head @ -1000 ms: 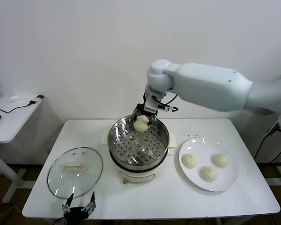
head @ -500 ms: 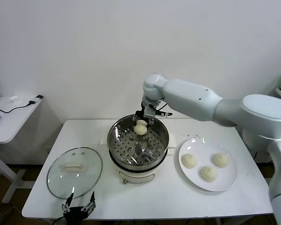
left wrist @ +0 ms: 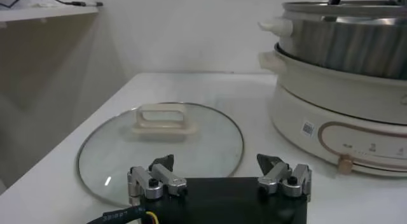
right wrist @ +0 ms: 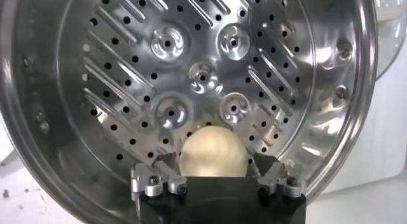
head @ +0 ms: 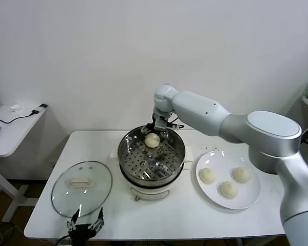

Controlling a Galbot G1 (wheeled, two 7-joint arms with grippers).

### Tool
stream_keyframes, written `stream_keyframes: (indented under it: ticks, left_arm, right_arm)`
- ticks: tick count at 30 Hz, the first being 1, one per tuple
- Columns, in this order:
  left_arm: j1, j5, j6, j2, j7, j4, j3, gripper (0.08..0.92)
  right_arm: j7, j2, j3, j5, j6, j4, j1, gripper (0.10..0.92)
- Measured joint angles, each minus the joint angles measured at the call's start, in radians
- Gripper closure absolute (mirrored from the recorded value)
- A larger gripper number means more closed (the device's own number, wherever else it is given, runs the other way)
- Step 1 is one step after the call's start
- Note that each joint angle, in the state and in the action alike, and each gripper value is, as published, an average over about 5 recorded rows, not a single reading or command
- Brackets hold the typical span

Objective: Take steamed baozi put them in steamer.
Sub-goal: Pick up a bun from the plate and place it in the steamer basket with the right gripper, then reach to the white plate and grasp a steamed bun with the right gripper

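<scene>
At the near edge of the white table (head: pixel 174 215) the left gripper (head: pixel 86 229) rests parked, its two fingers spread apart with nothing between them. Just beyond it lies the round glass lid (head: pixel 82 187) with a white handle, flat on the table and beside the pot. In the left wrist view the same lid (left wrist: pixel 161 144) lies right before the open fingers (left wrist: pixel 280 173), and the white pot base (left wrist: pixel 337 133) shows its front panel and a small knob, which the head view mostly hides.

To the right, a white plate (head: pixel 250 195) holds three baozi (head: pixel 228 189), pale cream, smooth and domed, set close together but apart.

In the middle stands the steamer (head: pixel 180 151), a shiny steel basket with a perforated floor on the white base. Over its far side the right gripper (head: pixel 155 130) reaches in from the far side, and a fourth baozi (head: pixel 152 140) sits between its fingers. The right wrist view shows this bun (right wrist: pixel 212 153) close up, rounded and unmarked, with the fingers (right wrist: pixel 152 179) flanking it on either side above the holed floor (right wrist: pixel 191 72); whether they press it or stand just clear, I cannot tell.
</scene>
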Motion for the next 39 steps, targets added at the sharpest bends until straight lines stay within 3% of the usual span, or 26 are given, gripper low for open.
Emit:
stream_keyframes:
  ticks: [9,17,29,39]
  left_arm:
    - [-0.003,0.001,0.000,0.000,0.000,0.002,-0.006,0.177]
    - [-0.011,-0.001,0.001,0.001,0.000,-0.001,-0.009,0.177]
    - [-0.026,-0.012,0.003,0.003,0.003,-0.009,-0.026,0.177]
    - [-0.019,-0.009,-0.001,-0.007,0.003,-0.012,-0.026,0.177]
  right_arm:
    - [-0.095,-0.091,-0.073,0.271,-0.045,0.101,0.157,0.203]
    - [-0.145,-0.299,-0.245,0.546,-0.229,0.209,0.319,0.203]
    - [-0.011,-0.635,-0.516,0.732,-0.658,0.509,0.380,0.203]
    - [0.125,-0.725,-0.501,0.785,-0.918,0.610,0.235,0.203]
